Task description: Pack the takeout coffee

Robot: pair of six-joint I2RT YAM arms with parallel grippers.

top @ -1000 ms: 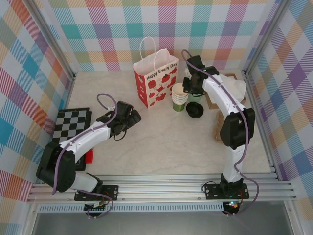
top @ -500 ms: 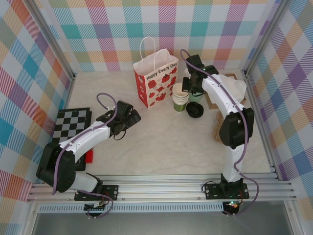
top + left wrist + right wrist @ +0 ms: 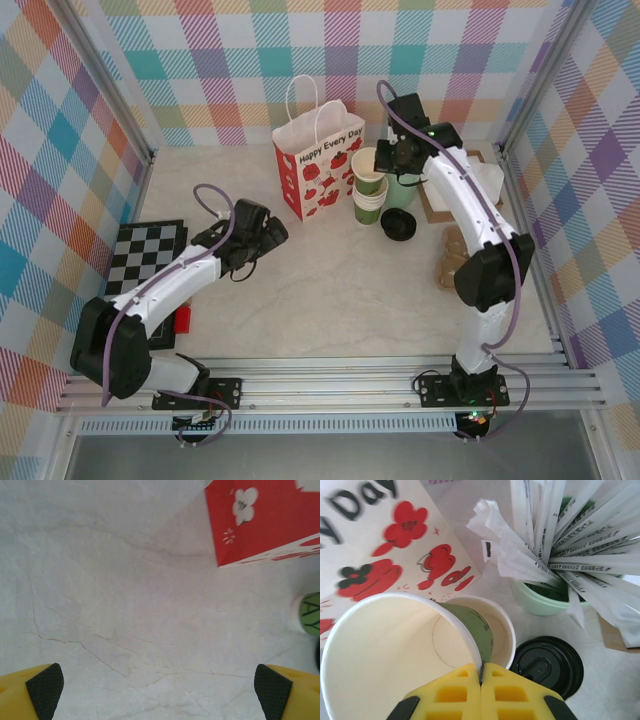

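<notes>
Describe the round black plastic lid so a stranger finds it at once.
Find the tall white paper bag with red print. Right of it, seen from above, stand stacked dark-green paper cups; the round black plastic lid lies just right of them. It is flat and black, unlike the pale mint-green cup of white sticks behind it.

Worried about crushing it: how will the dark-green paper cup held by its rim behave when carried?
The dark-green paper cup looks empty, so probably light. Its thin wall, pinched by the right gripper, may flex or dent.
</notes>
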